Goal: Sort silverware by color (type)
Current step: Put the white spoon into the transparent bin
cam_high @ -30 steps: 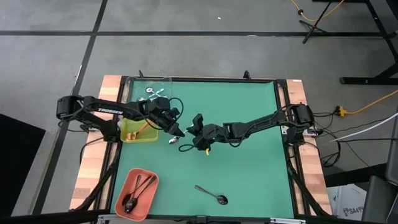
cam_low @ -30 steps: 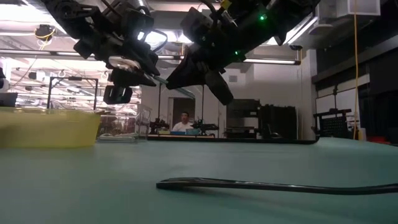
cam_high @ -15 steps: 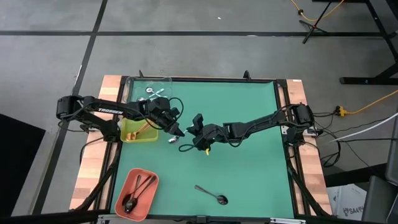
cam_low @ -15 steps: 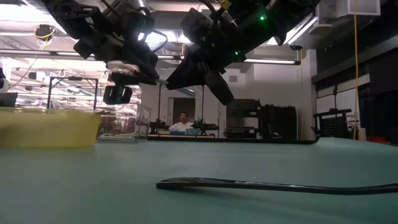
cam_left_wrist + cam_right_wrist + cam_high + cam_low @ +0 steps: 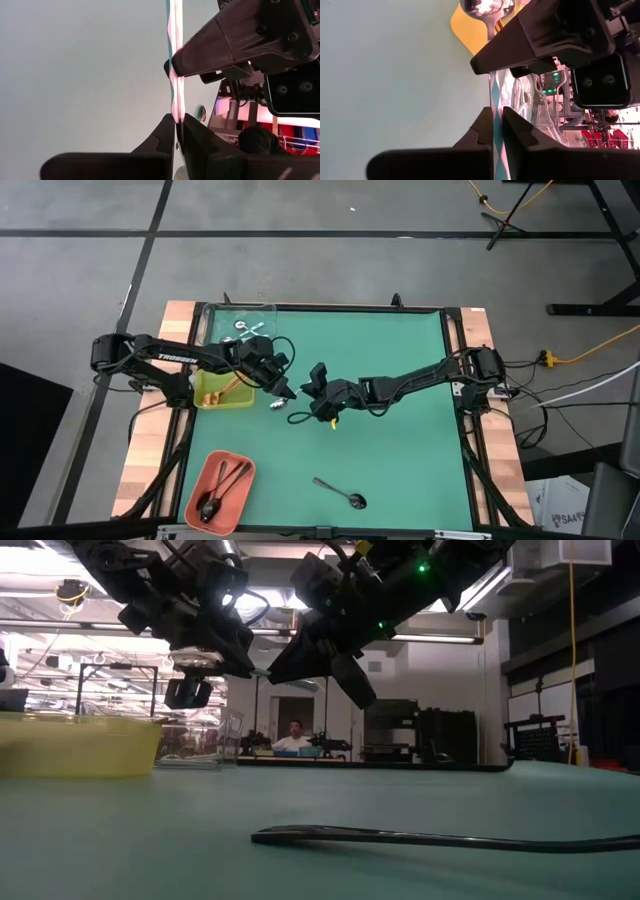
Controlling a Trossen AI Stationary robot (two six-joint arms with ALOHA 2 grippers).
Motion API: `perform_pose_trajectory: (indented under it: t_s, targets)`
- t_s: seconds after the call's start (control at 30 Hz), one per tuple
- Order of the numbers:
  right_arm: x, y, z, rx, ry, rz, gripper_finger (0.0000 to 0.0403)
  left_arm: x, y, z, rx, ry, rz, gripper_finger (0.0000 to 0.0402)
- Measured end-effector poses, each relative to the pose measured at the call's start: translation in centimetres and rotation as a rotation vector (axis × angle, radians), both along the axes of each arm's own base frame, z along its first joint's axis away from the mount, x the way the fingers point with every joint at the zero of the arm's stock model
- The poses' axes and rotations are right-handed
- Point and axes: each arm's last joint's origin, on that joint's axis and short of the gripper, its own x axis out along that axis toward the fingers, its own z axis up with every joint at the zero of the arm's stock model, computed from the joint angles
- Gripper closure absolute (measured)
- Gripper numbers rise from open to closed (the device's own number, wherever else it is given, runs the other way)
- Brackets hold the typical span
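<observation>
Silver spoon, frame centre: mid-air handover. Left gripper and right gripper fingers both clamp its handle. Advice: right releases only once left's hold is secure.

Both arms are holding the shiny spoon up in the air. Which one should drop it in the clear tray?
Left. The left end effector and the right end effector both pinch the silver spoon, but the clear tray lies on the left arm's side of the table, nearer to it.
</observation>
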Motion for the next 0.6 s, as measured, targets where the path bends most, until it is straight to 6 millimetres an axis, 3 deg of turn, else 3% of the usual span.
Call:
perform_pose_trajectory:
  t_s: [0.6]
  targets:
    - [0.02,0.0,0.03,0.003,-0.004,-0.001,0.0285,0.06,0.07,0.04,0.02,-0.006,0.016,0.0388]
